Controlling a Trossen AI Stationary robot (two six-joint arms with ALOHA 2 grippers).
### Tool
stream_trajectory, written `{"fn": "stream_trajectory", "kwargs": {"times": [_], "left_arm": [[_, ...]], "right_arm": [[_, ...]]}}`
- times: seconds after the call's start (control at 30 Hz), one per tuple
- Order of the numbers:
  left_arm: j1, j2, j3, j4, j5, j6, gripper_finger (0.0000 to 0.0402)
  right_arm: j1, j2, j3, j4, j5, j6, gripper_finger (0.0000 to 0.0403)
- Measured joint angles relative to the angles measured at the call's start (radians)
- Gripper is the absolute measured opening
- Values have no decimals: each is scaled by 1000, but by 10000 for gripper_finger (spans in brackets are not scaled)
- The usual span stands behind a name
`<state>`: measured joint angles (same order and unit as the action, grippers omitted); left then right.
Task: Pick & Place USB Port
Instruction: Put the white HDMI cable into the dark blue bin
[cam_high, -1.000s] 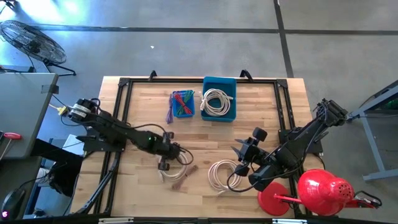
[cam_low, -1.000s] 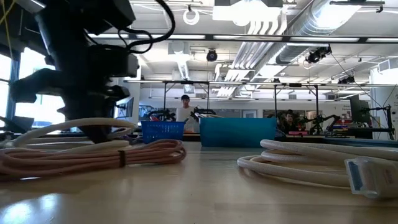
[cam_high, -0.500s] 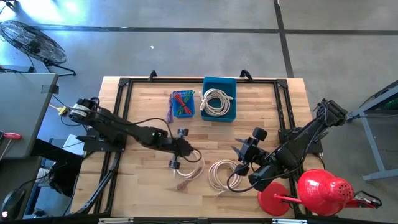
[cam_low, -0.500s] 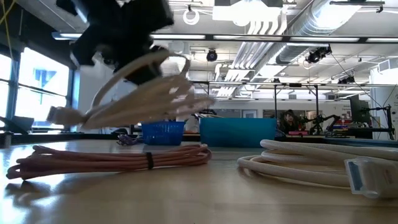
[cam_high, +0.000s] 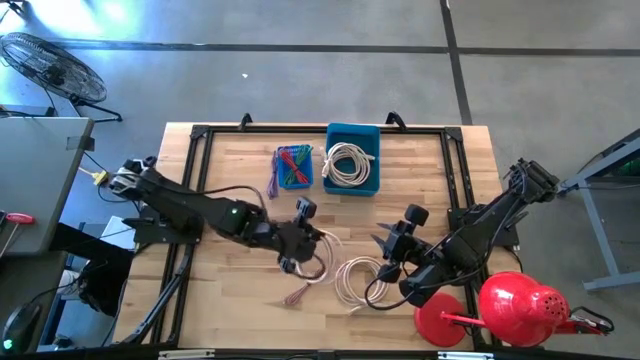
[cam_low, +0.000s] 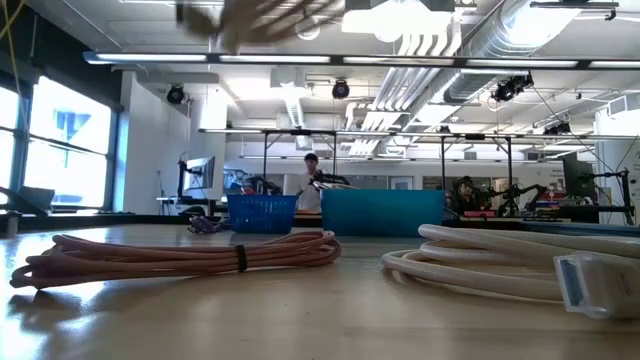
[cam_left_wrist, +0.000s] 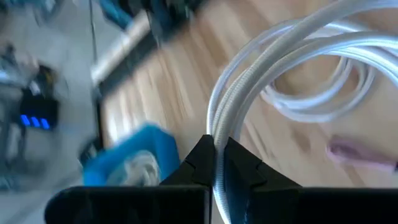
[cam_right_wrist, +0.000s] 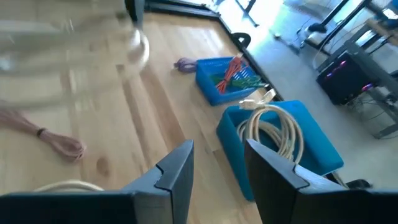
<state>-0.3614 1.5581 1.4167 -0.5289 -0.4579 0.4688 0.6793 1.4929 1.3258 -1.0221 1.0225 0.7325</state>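
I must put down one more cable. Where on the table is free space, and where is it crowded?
Free: bare wood of the table left of the blue basket, and right of the teal bin. Crowded: front middle, around the left gripper, pink cable and white coil.

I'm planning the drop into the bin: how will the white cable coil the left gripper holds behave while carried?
Probably floppy: the white cable coil droops in loose loops from the left gripper, which pinches one strand. Likely light, since that thin pinch lifts it. It may swing and land sprawled in the blue bin.
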Motion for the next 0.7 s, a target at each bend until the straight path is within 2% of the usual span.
{"fn": "stream_trajectory", "kwargs": {"times": [0.13, 0.23, 0.43, 0.7], "left_arm": [[-22, -2, 84, 5, 36, 72, 8], [-20, -2, 103, 5, 75, 79, 8], [-18, -2, 103, -21, 105, 81, 8], [-19, -30, 104, -62, 180, 76, 8]], "right_arm": [[-20, 0, 0, 31, -91, 12, 134], [-51, 0, 0, 91, -192, -45, 134], [-50, 28, 0, 305, -253, -343, 142], [22, 118, 0, 466, -244, -741, 190]]}}
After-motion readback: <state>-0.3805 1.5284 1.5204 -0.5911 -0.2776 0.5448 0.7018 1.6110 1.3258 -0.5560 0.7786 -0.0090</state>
